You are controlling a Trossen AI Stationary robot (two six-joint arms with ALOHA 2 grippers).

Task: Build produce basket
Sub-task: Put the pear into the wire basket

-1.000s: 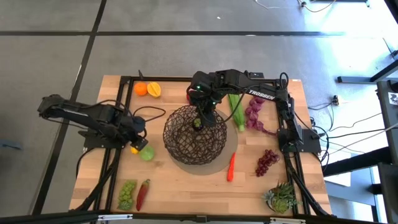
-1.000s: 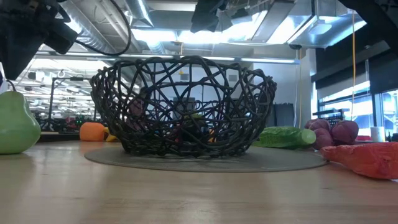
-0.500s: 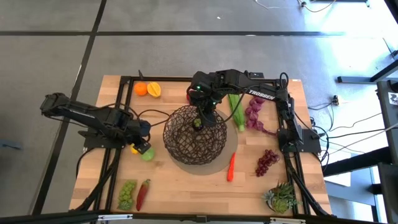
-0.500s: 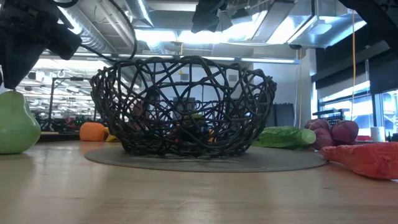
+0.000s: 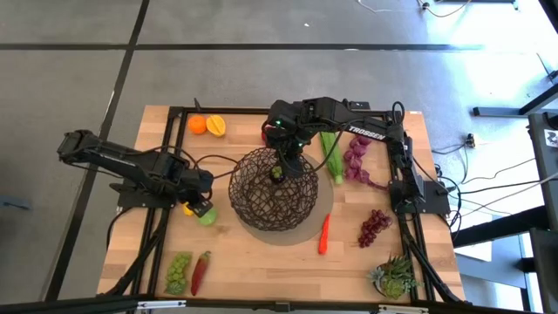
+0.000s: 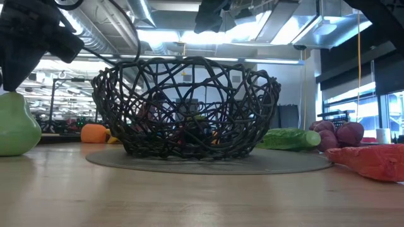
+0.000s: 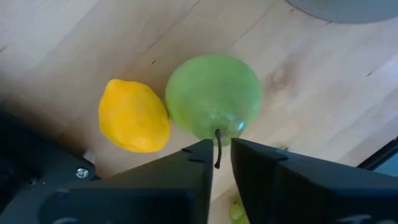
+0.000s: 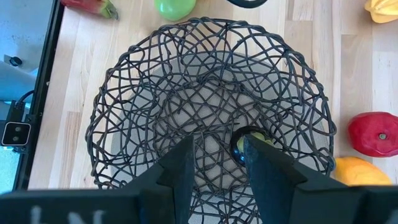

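We hold our left gripper [image 7: 222,155] nearly clenched at the green pear [image 7: 213,98] stem beside the basket [image 5: 273,187]; it may slip. Right gripper [image 8: 217,151], slightly parted, hovers over the basket

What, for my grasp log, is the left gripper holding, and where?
Nothing yet: the left gripper has its fingers flanking, without touching, the thin stem of the round green toy fruit beside the yellow lemon.
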